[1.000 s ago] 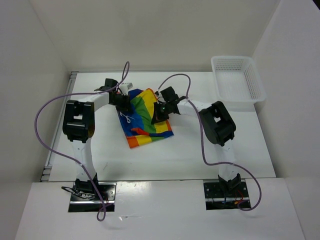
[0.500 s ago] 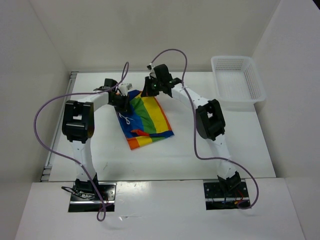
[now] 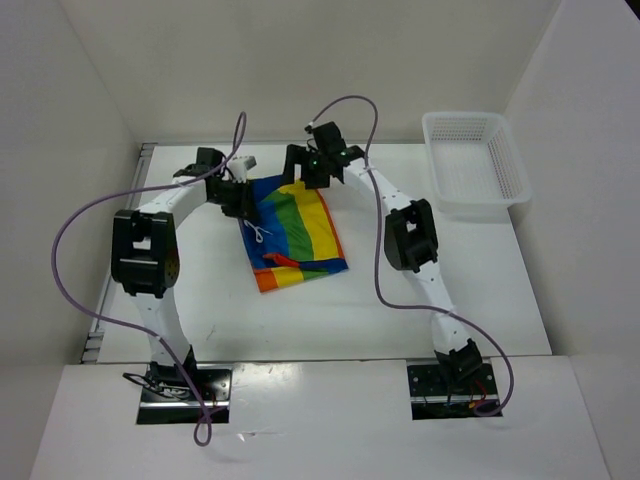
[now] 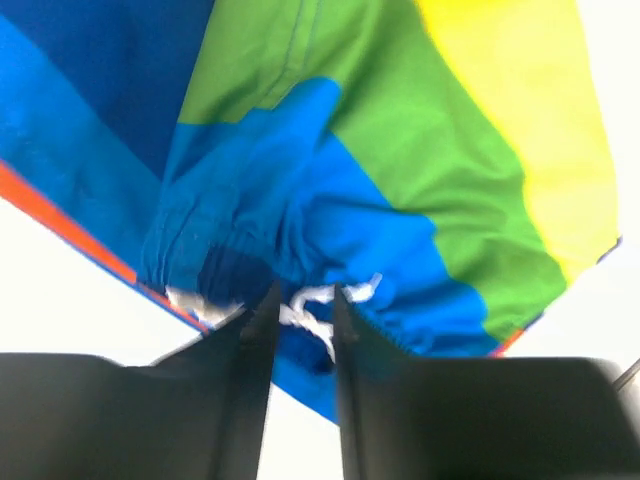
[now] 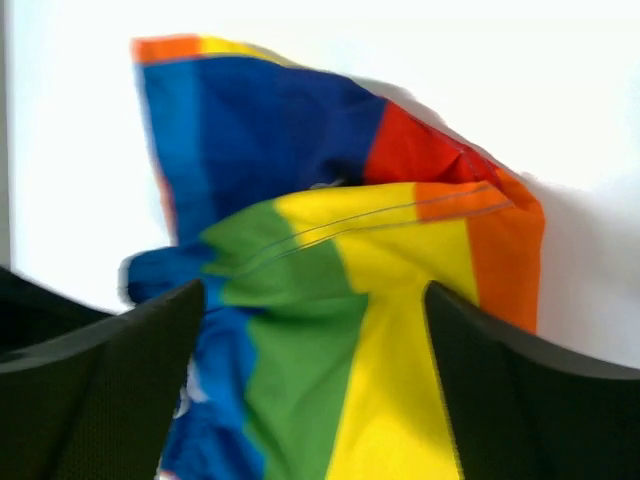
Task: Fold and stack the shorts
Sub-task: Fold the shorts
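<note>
Top external view: the shorts [image 3: 293, 232] lie mid-rear on the white bench [image 3: 300, 322], with their long axis and stripes running far to near, and both wrists sit at the far end. The left jaws are slightly open just above the blue waistband [image 4: 300, 230] beside the white drawstring [image 4: 310, 305]; the right jaws are spread wide, hovering over the far edge and gripping nothing. Judged: a fold has room toward the near side, with walls close around the bench and the mesh basket [image 3: 475, 165] well apart at far right.

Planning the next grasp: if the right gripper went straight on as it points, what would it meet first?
The shorts: the right gripper is open, and their green and yellow stripes lie dead ahead of it; how far is unclear.
</note>
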Tool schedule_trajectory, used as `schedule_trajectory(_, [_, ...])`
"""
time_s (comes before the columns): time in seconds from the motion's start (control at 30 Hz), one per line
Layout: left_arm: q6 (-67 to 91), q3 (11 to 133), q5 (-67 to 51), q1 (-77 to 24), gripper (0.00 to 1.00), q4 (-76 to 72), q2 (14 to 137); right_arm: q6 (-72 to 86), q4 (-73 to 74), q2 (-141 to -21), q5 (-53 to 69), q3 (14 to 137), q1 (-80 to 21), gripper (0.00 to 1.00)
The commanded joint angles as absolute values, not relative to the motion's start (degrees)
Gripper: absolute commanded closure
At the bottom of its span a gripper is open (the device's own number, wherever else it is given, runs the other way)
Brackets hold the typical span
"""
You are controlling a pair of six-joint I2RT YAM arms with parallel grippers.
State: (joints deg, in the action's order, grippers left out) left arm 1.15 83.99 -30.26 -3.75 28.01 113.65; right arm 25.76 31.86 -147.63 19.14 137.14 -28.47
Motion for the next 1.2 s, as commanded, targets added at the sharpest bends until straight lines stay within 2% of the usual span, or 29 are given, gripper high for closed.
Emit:
schedule_trajectory(0.0, [0.0,85.4,-31.1,-3.3,0.62,29.0,107.1,24.2,33.7,-136.2,15.8,139.2,-28.3,0.00])
schedule_trajectory(0.03, [0.0,86.2,-31.1,-3.3,0.49,29.5,105.4,23.6,33.7,-132.3,15.0,138.3,-28.3,0.00])
schedule_trajectory(0.17, [0.0,88.7,-31.1,-2.8,0.28,30.1,102.2,21.6,32.3,-119.8,6.8,127.9,-28.3,0.00])
schedule_trajectory(0.4, [0.0,89.9,-32.3,-1.1,0.07,28.8,95.8,24.0,25.7,-91.3,-12.8,91.4,-22.6,0.00])
schedule_trajectory(0.47, [0.0,89.4,-32.3,-0.5,0.06,27.4,94.3,25.8,27.8,-85.2,-15.1,84.9,-17.9,0.00])
schedule_trajectory(0.63, [0.0,86.6,-32.8,0.0,0.05,25.9,91.1,26.9,36.4,-78.8,-21.9,75.1,-7.8,0.00])
schedule_trajectory(0.77, [0.0,82.8,-29.6,0.6,0.05,25.9,87.5,26.9,38.1,-72.4,-24.8,70.6,-6.1,0.00])
schedule_trajectory(0.93, [0.0,74.5,-20.3,7.2,0.04,27.9,81.7,26.9,39.5,-68.4,-26.8,67.1,-6.1,0.00])
schedule_trajectory(1.17, [0.0,67.5,1.7,7.2,0.02,31.7,72.1,29.9,44.6,-68.4,-25.9,67.1,-5.5,0.00])
